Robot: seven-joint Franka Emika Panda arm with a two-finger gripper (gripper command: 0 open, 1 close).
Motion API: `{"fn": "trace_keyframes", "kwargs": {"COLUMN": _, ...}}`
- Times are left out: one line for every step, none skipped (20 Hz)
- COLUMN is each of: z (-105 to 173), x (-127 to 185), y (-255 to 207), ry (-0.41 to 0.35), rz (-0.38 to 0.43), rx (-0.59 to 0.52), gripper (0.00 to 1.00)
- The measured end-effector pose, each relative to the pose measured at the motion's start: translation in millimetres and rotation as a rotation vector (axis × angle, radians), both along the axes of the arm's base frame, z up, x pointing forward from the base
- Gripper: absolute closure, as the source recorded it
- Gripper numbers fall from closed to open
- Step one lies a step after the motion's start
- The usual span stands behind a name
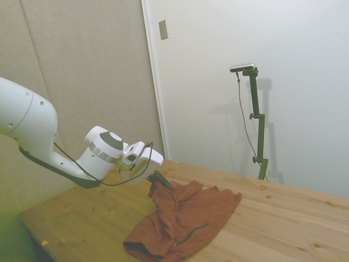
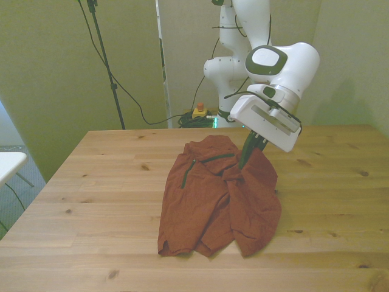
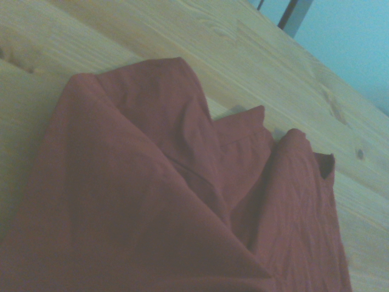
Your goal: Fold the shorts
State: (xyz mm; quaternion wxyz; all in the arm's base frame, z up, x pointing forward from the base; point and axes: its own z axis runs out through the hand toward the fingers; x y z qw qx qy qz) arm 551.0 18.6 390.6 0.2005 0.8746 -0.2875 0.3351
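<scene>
Pinched shut on a raised fold of cloth, the tool (image 2: 246,159) holds the shorts (image 2: 216,198) by one edge. From that lifted point the rust-brown cloth drapes down and spreads below the tool across the wooden surface (image 2: 91,182), long axis running away from the arm.

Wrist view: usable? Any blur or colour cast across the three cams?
Wrist view: soft focus, bluish cast, the rust-brown wrinkled cloth shorts fill most of it, folds readable. Side view: hazy, washed out, greenish tint at the lower left corner. Front view: sharpest, yellow-green cast on the walls; the shorts throw a faint shadow on the wooden table.
</scene>
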Motion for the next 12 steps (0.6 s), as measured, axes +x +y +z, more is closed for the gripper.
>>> {"fn": "trace_keyframes", "kwargs": {"z": 2, "x": 3, "y": -8, "ry": -0.010, "rz": -0.012, "rx": 0.013, "gripper": 1.00}}
{"fn": "trace_keyframes", "kwargs": {"z": 4, "x": 7, "y": -17, "ry": -0.018, "rz": -0.028, "rx": 0.028, "gripper": 1.00}}
{"fn": "trace_keyframes", "kwargs": {"z": 5, "x": 11, "y": -25, "ry": -0.024, "rz": -0.044, "rx": 0.043, "gripper": 1.00}}
{"fn": "trace_keyframes", "kwargs": {"z": 5, "x": 14, "y": -34, "ry": -0.025, "rz": -0.059, "rx": 0.062, "gripper": 1.00}}
{"fn": "trace_keyframes", "kwargs": {"z": 5, "x": 19, "y": -44, "ry": -0.027, "rz": -0.072, "rx": 0.080, "gripper": 1.00}}
{"fn": "trace_keyframes", "kwargs": {"z": 5, "x": 22, "y": -53, "ry": -0.030, "rz": -0.085, "rx": 0.096, "gripper": 1.00}}
{"fn": "trace_keyframes", "kwargs": {"z": 6, "x": 26, "y": -60, "ry": -0.033, "rz": -0.096, "rx": 0.111, "gripper": 1.00}}
{"fn": "trace_keyframes", "kwargs": {"z": 8, "x": 30, "y": -67, "ry": -0.034, "rz": -0.108, "rx": 0.126, "gripper": 1.00}}
{"fn": "trace_keyframes", "kwargs": {"z": 11, "x": 33, "y": -74, "ry": -0.039, "rz": -0.115, "rx": 0.144, "gripper": 1.00}}
{"fn": "trace_keyframes", "kwargs": {"z": 15, "x": 36, "y": -80, "ry": -0.043, "rz": -0.121, "rx": 0.161, "gripper": 1.00}}
{"fn": "trace_keyframes", "kwargs": {"z": 20, "x": 38, "y": -85, "ry": -0.048, "rz": -0.127, "rx": 0.179, "gripper": 1.00}}
{"fn": "trace_keyframes", "kwargs": {"z": 24, "x": 41, "y": -90, "ry": -0.048, "rz": -0.133, "rx": 0.197, "gripper": 1.00}}
